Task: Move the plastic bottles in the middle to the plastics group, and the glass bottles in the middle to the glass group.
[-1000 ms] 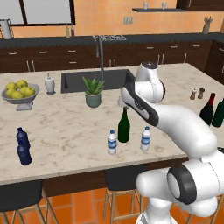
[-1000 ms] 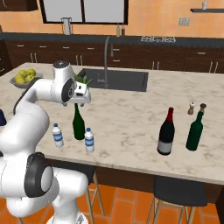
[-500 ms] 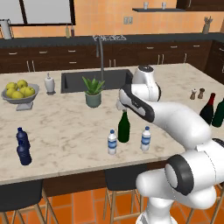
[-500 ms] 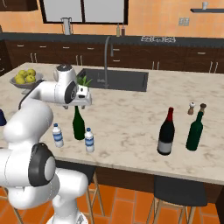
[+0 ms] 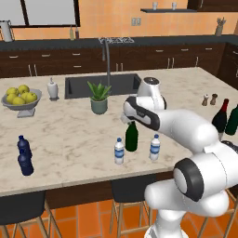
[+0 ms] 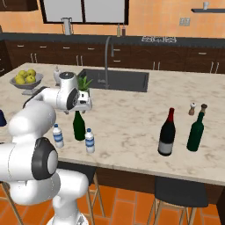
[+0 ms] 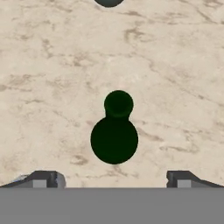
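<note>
While hovering right above the green bottle (image 7: 114,139), gripper (image 7: 113,178) is spread wide; two water bottles (image 5: 119,151) flank it on the counter (image 5: 69,135).

The white arm bends forward from the base, its wrist turned straight down. The gripper (image 7: 113,178) hangs with its fingers (image 7: 46,178) spread wide, holding nothing.

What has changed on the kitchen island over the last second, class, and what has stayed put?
The gripper has come down closer to the green wine bottle and now sits directly above its neck, fingers spread wide, nothing gripped. The green bottle, the two clear water bottles beside it, the navy bottles and the wine bottles at the far end have not moved.
</note>
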Tool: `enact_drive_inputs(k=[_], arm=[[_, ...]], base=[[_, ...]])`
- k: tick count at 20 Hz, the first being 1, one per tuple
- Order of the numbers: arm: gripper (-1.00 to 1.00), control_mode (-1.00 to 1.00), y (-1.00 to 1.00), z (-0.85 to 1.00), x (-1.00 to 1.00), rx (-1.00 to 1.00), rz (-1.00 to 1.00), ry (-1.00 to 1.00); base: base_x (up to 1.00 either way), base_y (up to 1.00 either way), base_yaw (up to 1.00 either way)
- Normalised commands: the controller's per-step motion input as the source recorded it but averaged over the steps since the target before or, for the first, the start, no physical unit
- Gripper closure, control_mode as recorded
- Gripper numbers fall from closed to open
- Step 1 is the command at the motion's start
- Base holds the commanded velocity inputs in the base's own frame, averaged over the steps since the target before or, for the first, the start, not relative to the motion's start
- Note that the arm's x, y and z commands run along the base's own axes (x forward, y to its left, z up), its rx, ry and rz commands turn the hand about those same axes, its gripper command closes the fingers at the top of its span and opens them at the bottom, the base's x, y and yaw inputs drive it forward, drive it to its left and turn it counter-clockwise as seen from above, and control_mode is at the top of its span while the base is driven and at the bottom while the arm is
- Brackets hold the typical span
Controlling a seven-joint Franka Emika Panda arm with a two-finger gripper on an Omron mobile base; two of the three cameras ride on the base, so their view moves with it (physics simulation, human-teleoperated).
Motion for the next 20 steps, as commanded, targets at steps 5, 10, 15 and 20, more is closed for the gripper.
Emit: enact_drive_inputs(k=[5, 10, 15, 20], arm=[[-1.0, -1.0, 0.0, -0.1, 0.24, 0.0, 0.07, 0.0], [-1.0, -1.0, 0.0, -0.17, 0.13, 0.0, 0.07, 0.0], [-1.0, -1.0, 0.03, -0.25, 0.17, 0.0, 0.05, 0.01], [-1.0, -1.0, 0.14, -0.15, 0.14, 0.0, 0.01, 0.04]], base=[[0.0, 0.0, 0.0], [0.0, 0.0, 0.0], [0.0, 0.0, 0.0], [0.0, 0.0, 0.0]])
